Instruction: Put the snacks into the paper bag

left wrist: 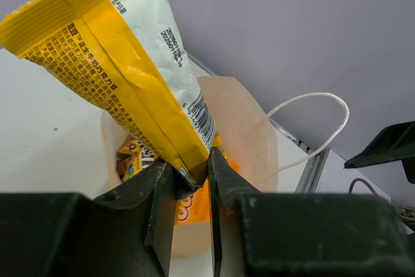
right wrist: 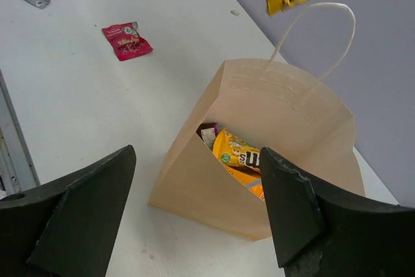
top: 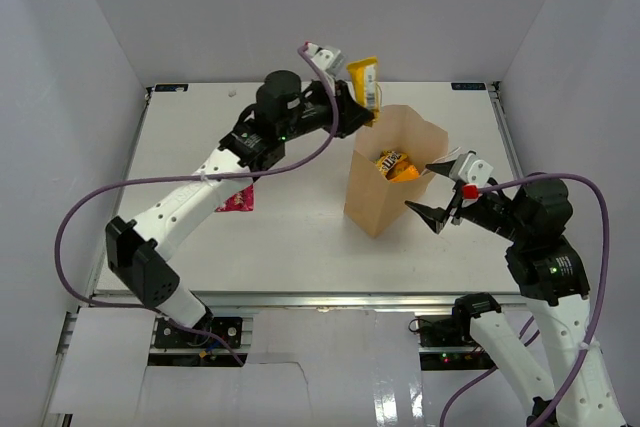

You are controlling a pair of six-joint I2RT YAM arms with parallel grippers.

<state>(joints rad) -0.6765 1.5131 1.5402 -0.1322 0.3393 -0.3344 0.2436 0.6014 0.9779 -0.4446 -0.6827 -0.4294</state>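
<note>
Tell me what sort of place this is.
Probably a robot test cell: a white table boxed in by plain walls, two cabled robot arms bolted at its near edge, and a paper bag holding snacks.

Bright, even, diffuse light fills all three views; shadows on the table (top: 300,237) are faint and soft. Glare streaks the glossy panel (top: 330,367) at 6 o'clock in the top view. The left gripper (left wrist: 192,160) and right gripper (right wrist: 198,154) read dark and slightly soft; print on the yellow bar (left wrist: 130,76) is sharp.
</note>
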